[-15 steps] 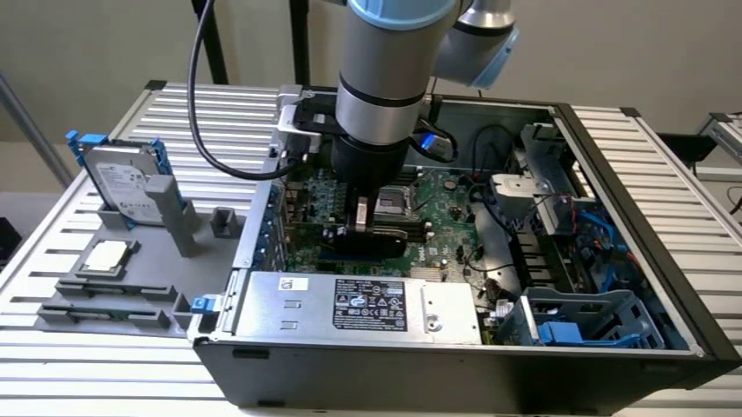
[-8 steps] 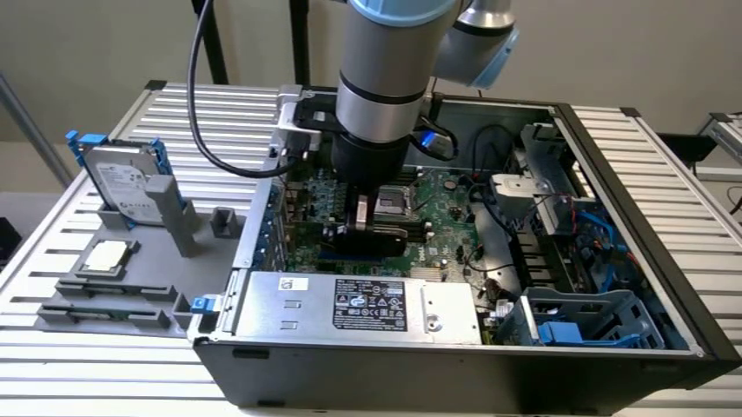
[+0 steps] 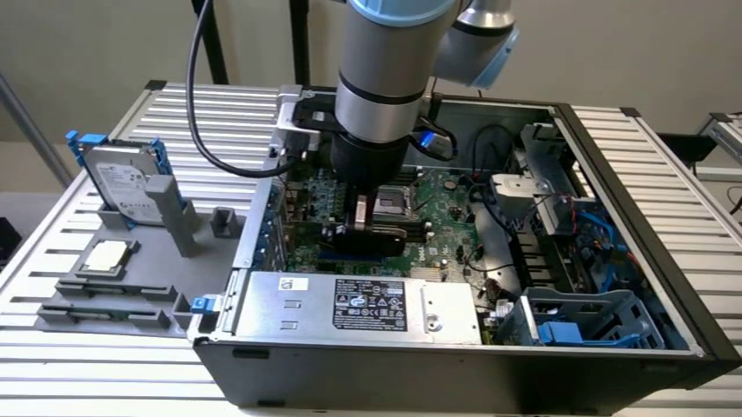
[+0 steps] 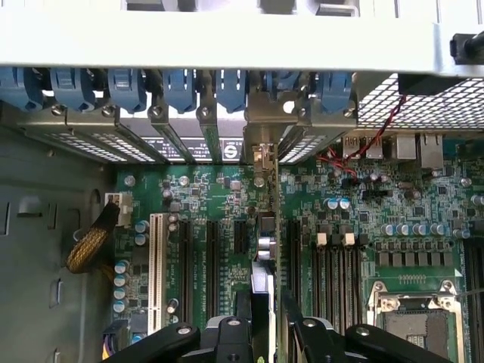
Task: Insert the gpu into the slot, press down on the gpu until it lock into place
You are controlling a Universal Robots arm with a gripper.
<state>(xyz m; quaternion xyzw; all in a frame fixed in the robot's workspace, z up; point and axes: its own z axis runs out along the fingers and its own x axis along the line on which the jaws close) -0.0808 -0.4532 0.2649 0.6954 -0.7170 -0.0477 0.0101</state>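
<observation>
My gripper (image 3: 374,228) reaches down into the open computer case, over the green motherboard (image 3: 447,213). Its jaws are shut on the gpu (image 3: 368,240), a thin black card held on edge. In the wrist view the gpu (image 4: 262,291) appears edge-on between the two black fingers (image 4: 227,336), in line with the row of black expansion connectors. Its metal bracket (image 4: 261,147) sits at the case's rear panel. A bit of the blue slot (image 3: 333,255) peeks out under the card in the exterior view; whether the card's edge sits in it I cannot tell.
A white expansion connector (image 4: 156,265) and black memory slots (image 4: 340,265) flank the card. The CPU socket (image 4: 412,318) lies nearby. Blue latches (image 4: 181,87) line the rear panel. The power supply (image 3: 360,304) lies along the case's near edge in the exterior view. A silver hard drive (image 3: 122,182) stands outside on the table.
</observation>
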